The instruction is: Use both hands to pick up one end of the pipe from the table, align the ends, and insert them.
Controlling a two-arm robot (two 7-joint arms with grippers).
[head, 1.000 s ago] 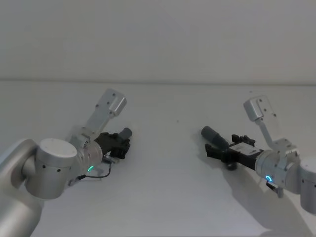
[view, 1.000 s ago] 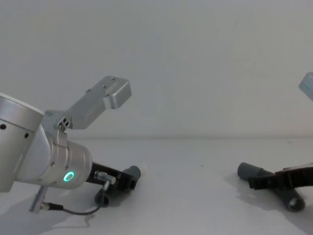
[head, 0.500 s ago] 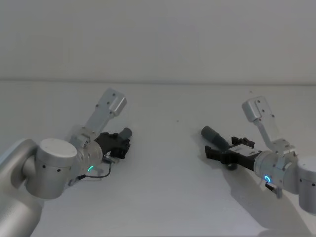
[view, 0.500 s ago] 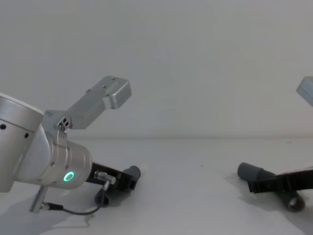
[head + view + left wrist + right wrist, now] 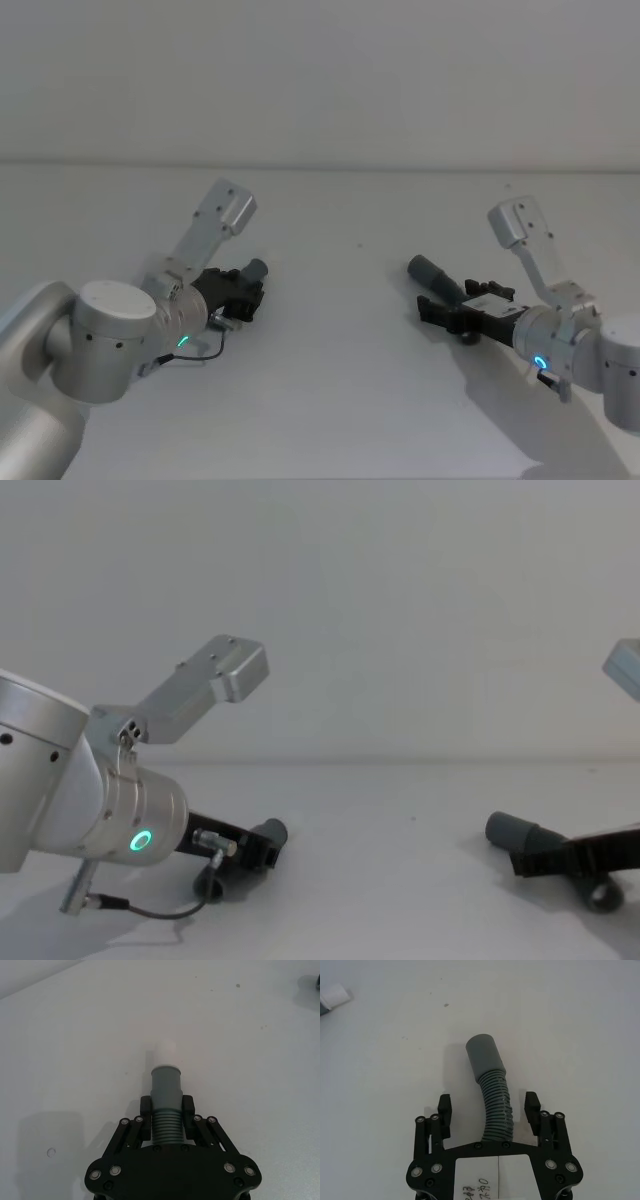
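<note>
Left gripper (image 5: 166, 1110): fingers clamped on the ribbed part of the left hose (image 5: 166, 1130), low at the table's (image 5: 330, 400) left side. Dark ribbed body, smooth grey left cuff (image 5: 165, 1085), white tip (image 5: 164, 1052). Its axis runs in line with the gripper, tip pointing away.

Right gripper (image 5: 488, 1102): fingers apart, straddling the right hose (image 5: 496, 1110) without contact. Hose lies curved on the table's right side. Plain grey right cuff (image 5: 483, 1055) points away, far-left.

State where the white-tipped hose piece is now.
Head view: the white-tipped hose piece is at the table's left, clamped in the left gripper's jaws, well apart from the other hose piece.
</note>
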